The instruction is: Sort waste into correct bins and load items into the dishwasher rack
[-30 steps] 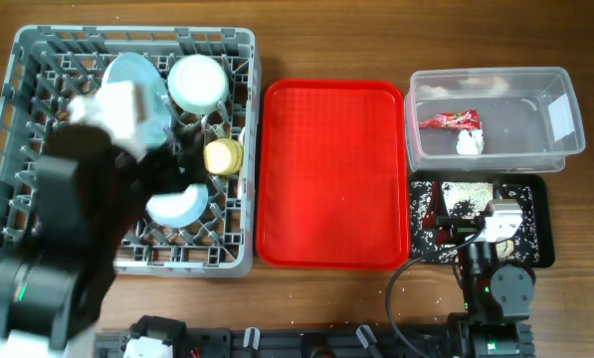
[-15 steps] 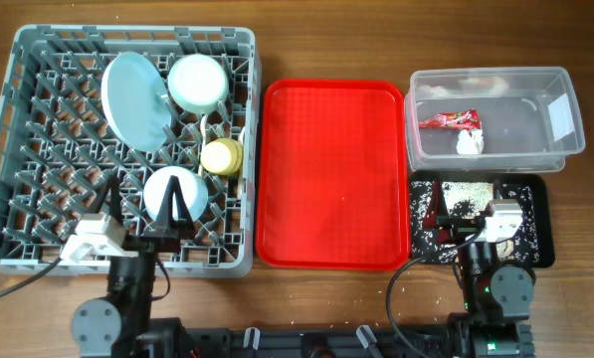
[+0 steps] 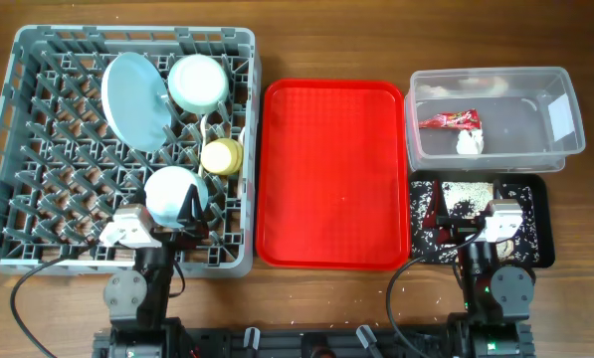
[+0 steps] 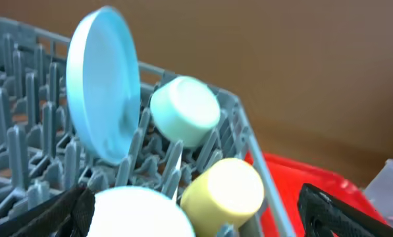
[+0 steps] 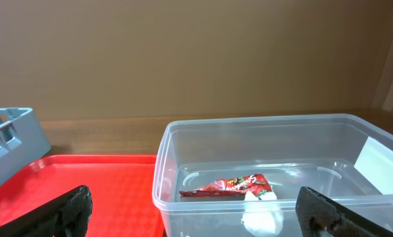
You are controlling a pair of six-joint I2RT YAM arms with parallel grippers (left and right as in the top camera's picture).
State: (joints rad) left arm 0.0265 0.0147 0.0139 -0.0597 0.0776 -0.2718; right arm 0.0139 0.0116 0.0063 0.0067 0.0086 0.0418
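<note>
Rack (image 3: 127, 37) at left holding plate (image 3: 135, 99), two bowls (image 3: 198, 83), cup (image 3: 222, 156), tub (image 3: 491, 74) at upper right with wrapper (image 3: 449, 120) and tissue (image 3: 470, 142), crumbs (image 3: 466, 194) on black tray (image 3: 535, 214) below it — left gripper (image 4: 196, 210), right gripper (image 5: 193, 210) both spread wide, empty.

Dishes in rack (image 3: 38, 119); wrapper (image 3: 450, 120) in tub (image 3: 565, 149)

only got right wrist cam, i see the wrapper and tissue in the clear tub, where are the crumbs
Observer: The crumbs lie in the black tray, on the near side of the clear tub.
Operator: ok whats loaded over on the left
Observer: The plate, far bowl, near bowl and yellow cup sit in the dishwasher rack.
Operator: is the left gripper open
Observer: Yes, open, hanging over the near part of the rack by the near bowl.
</note>
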